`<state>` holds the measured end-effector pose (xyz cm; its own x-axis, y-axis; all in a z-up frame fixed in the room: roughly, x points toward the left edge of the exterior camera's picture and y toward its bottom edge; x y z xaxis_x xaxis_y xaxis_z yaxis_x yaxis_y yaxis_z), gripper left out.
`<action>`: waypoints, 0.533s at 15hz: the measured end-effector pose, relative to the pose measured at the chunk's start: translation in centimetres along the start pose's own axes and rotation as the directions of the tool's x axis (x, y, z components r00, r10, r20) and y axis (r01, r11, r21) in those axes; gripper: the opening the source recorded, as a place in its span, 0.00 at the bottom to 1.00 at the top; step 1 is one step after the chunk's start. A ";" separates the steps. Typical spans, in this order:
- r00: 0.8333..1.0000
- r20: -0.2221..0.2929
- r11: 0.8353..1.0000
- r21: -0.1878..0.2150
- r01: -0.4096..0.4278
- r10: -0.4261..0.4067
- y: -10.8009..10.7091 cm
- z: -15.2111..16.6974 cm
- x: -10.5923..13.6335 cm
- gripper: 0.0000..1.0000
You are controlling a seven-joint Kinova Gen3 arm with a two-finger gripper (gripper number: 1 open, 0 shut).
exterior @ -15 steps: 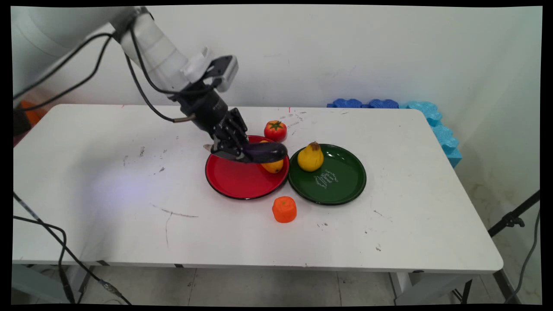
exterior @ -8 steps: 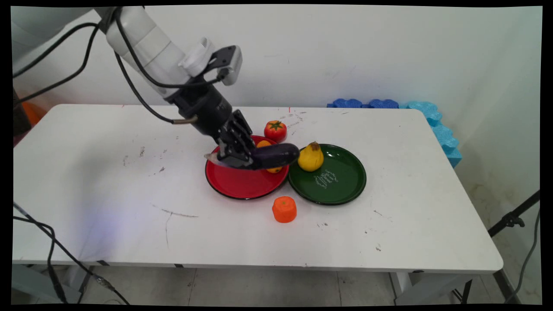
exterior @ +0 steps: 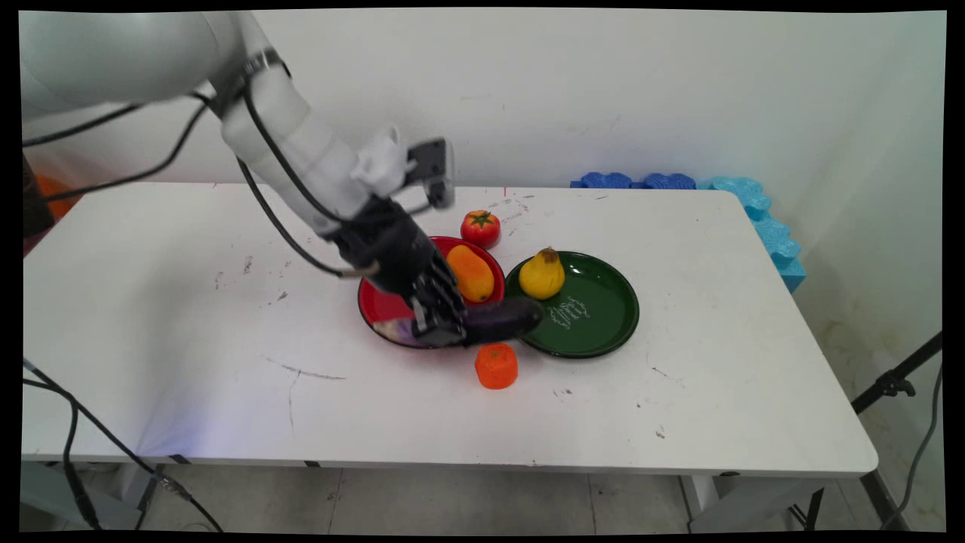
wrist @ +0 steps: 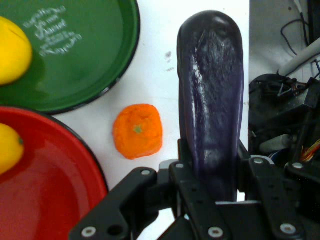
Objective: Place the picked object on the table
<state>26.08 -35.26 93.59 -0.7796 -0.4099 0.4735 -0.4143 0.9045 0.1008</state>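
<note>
My gripper (exterior: 441, 328) is shut on a dark purple eggplant (exterior: 501, 320), which sticks out to the right over the front edges of the red plate (exterior: 377, 308) and the green plate (exterior: 603, 309). In the hand view the eggplant (wrist: 212, 105) rises between the jaws, held near its stem end. Just in front of it on the table sits a small orange fruit (exterior: 496, 366), seen also in the hand view as the orange fruit (wrist: 137, 131). An orange-yellow mango (exterior: 470, 272) lies on the red plate. A yellow pear (exterior: 541, 274) stands on the green plate.
A red tomato (exterior: 480, 227) sits on the table behind the red plate. Blue foam pieces (exterior: 678, 182) lie along the back right edge of the table by the wall. Black cables hang from the arm at the left.
The gripper has carried the eggplant forward, from over the back of the red plate to its front edge near the orange fruit. The mango is now uncovered.
</note>
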 end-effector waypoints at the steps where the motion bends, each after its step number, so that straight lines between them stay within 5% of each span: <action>1: 1.000 0.006 1.000 0.002 0.011 -0.011 0.4 1.0 -0.2 0.00; 8: 0.998 0.027 0.998 0.015 0.061 -0.061 1.8 6.0 -1.3 0.00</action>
<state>23.52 -33.78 87.85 -0.7650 -0.4677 0.4428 -0.4680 0.8760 0.1168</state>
